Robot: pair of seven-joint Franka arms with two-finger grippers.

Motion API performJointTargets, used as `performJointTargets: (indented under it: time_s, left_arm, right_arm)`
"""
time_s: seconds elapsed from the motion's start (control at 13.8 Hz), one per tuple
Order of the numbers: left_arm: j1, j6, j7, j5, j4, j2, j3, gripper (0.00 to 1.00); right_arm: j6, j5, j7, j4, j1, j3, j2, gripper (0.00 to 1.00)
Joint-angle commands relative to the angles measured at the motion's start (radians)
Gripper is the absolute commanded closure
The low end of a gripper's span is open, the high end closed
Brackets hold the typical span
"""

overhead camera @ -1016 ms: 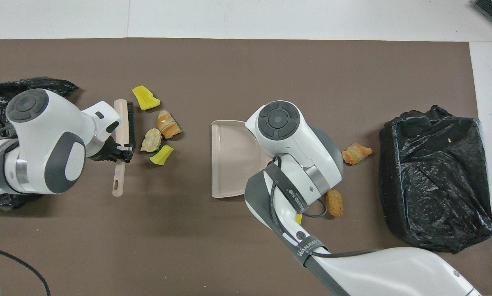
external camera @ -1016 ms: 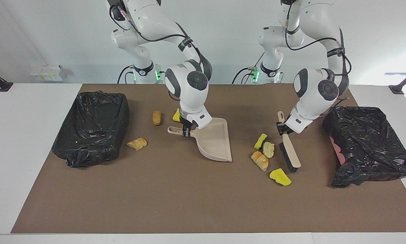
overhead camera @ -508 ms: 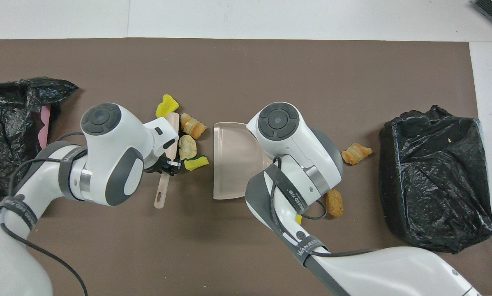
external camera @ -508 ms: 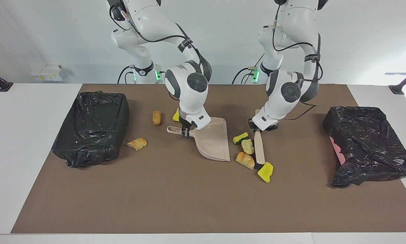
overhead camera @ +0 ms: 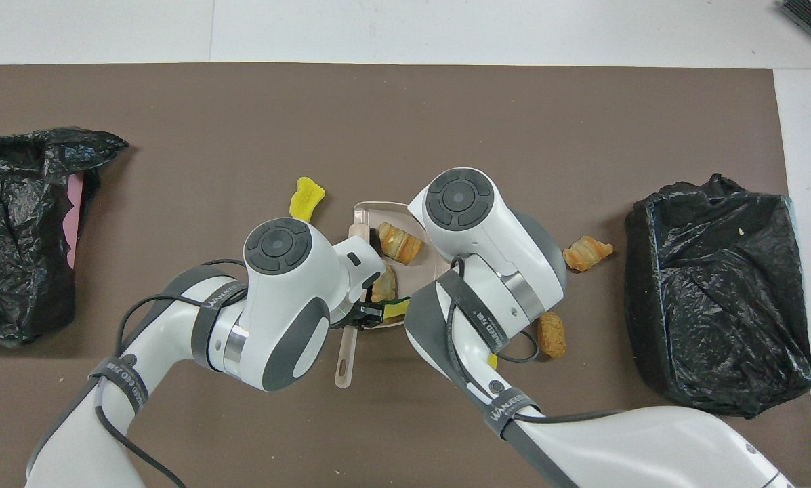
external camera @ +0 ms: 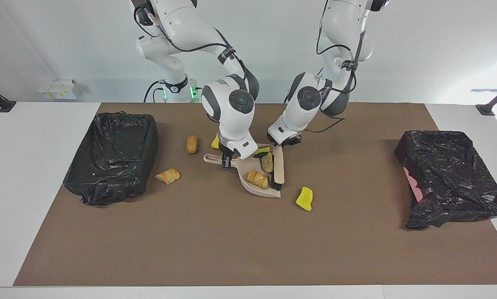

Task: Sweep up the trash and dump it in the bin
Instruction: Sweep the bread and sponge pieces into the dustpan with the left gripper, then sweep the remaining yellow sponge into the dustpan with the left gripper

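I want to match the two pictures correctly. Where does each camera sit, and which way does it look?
Facing view: high across the table, looking at the robots; both arms and bases show, right gripper on the dustpan handle, left gripper on the brush.
Overhead view: high above the robots' end, looking forward and steeply down; the arms enter from the bottom.
Shared: dustpan, brush, both black-bagged bins, loose yellow piece, half a turn apart.

Three pieces of trash [external camera: 258,179] lie in the dustpan [external camera: 250,187] at mid-counter, the brush [external camera: 278,169] across its mouth. One piece [external camera: 304,198] lies just outside. Three more [external camera: 167,176] lie between dustpan and the right arm's bin [external camera: 111,155].
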Motion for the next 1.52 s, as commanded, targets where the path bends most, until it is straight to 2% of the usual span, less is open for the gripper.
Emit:
performJointTargets:
  time_s: [0.0,0.22,0.44,0.58,0.73,0.8,1.02,1.16,1.31,1.45]
  left_arm:
    - [0.016,-0.064,-0.008,-0.022,0.02,-0.038,0.022,1.0]
    - [0.106,-0.092,-0.003,-0.005,0.046,-0.062,0.03,1.0]
    - [0.204,-0.074,0.023,0.105,0.068,-0.047,0.028,1.0]
    - [0.278,-0.034,0.127,0.123,0.072,-0.009,0.028,1.0]
    - [0.28,0.04,0.135,0.182,0.072,0.046,0.027,1.0]
    - [0.286,0.034,0.152,0.185,0.069,0.048,0.028,1.0]
    - [0.261,-0.03,0.224,0.185,0.059,0.037,0.021,1.0]
    - [0.193,-0.038,0.224,0.182,0.022,0.011,0.019,1.0]
    - [0.102,-0.028,0.221,0.182,-0.059,-0.045,0.021,1.0]
    - [0.047,-0.038,0.209,0.182,-0.079,-0.064,0.017,1.0]
  right_arm:
    - [-0.011,-0.017,0.025,-0.009,-0.011,0.007,-0.008,1.0]
    - [-0.01,-0.017,0.025,-0.009,-0.011,0.007,-0.008,1.0]
    - [-0.01,-0.017,0.026,-0.009,-0.011,0.007,-0.008,1.0]
    - [-0.01,-0.017,0.026,-0.009,-0.011,0.007,-0.008,1.0]
    - [-0.01,-0.017,0.026,-0.011,-0.013,0.007,-0.008,1.0]
    - [-0.011,-0.017,0.026,-0.012,-0.013,0.007,-0.01,1.0]
    - [-0.011,-0.017,0.026,-0.014,-0.013,0.007,-0.011,1.0]
    - [-0.011,-0.017,0.026,-0.014,-0.013,0.007,-0.011,1.0]
    - [-0.01,-0.015,0.026,-0.014,-0.013,0.007,-0.01,1.0]
    - [-0.008,-0.014,0.026,-0.014,-0.013,0.007,-0.01,1.0]
